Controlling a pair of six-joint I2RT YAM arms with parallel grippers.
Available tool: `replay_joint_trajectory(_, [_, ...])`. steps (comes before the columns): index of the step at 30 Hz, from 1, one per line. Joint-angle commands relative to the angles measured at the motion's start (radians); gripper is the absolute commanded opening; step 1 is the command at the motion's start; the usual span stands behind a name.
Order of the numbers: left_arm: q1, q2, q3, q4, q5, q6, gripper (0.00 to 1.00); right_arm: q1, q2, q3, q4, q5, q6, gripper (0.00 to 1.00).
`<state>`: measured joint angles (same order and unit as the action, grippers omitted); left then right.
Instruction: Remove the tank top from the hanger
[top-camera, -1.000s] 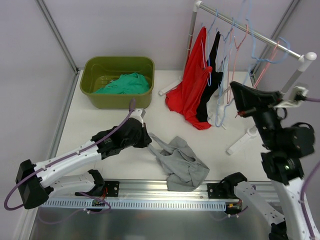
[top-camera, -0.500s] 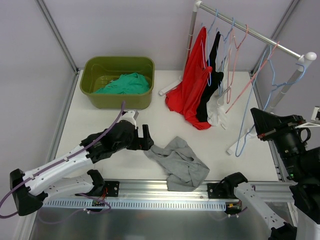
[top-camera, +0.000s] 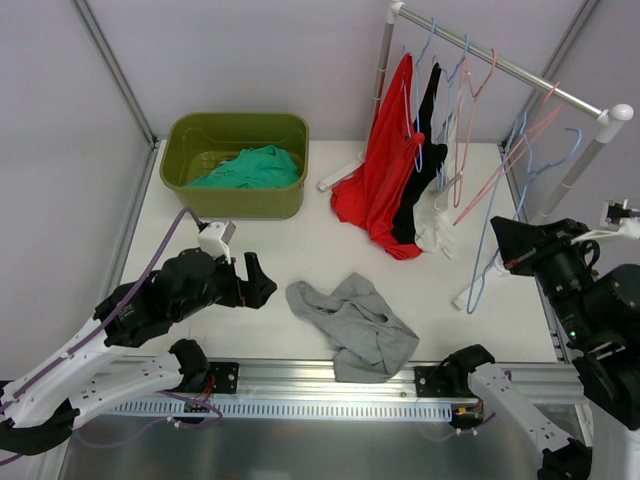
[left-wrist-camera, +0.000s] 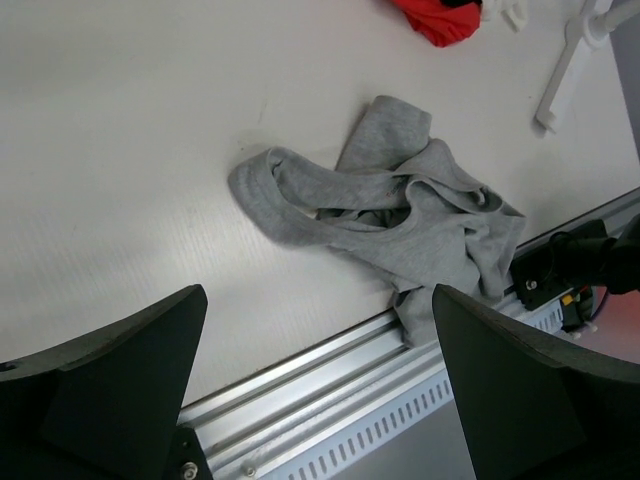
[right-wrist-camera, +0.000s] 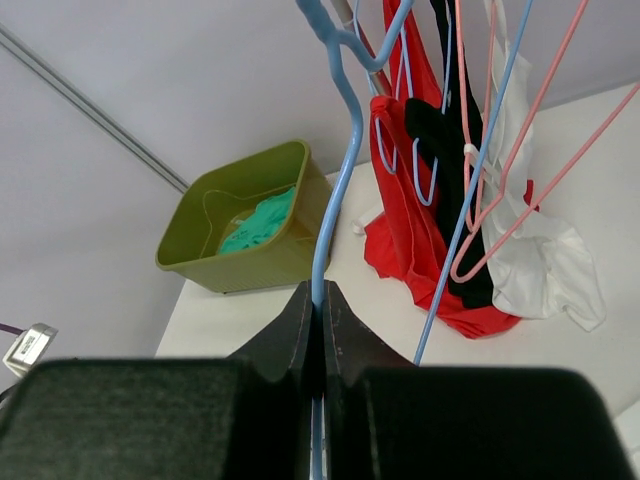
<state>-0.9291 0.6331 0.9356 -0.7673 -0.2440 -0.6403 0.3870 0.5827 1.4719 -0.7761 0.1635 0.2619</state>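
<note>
The grey tank top (top-camera: 352, 325) lies crumpled on the table near the front rail, and it also shows in the left wrist view (left-wrist-camera: 390, 215). My left gripper (top-camera: 262, 282) hovers just left of it, open, with nothing between its fingers (left-wrist-camera: 318, 300). The light blue hanger (top-camera: 483, 255) is bare, with its hook up near the rack's rail. My right gripper (top-camera: 500, 245) is shut on its wire, which the right wrist view shows pinched between the jaws (right-wrist-camera: 320, 300).
A green basin (top-camera: 200, 195) holding a teal garment (top-camera: 250, 168) stands at the back left. The white clothes rack (top-camera: 500, 62) at the back right carries red (top-camera: 380, 185), black and white garments and several pink and blue hangers. A metal rail (top-camera: 300, 385) runs along the front edge.
My left gripper opened, let go of the grey tank top and drew back to the left. My right gripper moved right and down with the blue hanger.
</note>
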Motion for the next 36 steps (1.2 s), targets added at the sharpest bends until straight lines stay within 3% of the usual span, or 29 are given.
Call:
replay_joint_trajectory(1, [0.003, -0.012, -0.003, -0.059, 0.023, 0.053, 0.99, 0.004, 0.097, 0.03, 0.038, 0.005, 0.01, 0.0])
replay_joint_trajectory(12, [0.003, -0.035, -0.052, -0.067, 0.028, 0.087, 0.99, 0.004, 0.296, 0.1, 0.115, 0.149, 0.002, 0.0])
replay_joint_trajectory(21, [0.001, -0.058, -0.072, -0.066, 0.023, 0.071, 0.99, -0.028, 0.335, 0.11, 0.127, 0.329, 0.004, 0.0])
replay_joint_trajectory(28, [0.001, -0.073, -0.081, -0.064, 0.022, 0.064, 0.99, -0.235, 0.428, 0.145, 0.127, 0.013, 0.008, 0.0])
replay_joint_trajectory(36, [-0.001, -0.092, -0.089, -0.066, 0.008, 0.054, 0.99, -0.289, 0.509, 0.208, 0.135, -0.032, -0.004, 0.0])
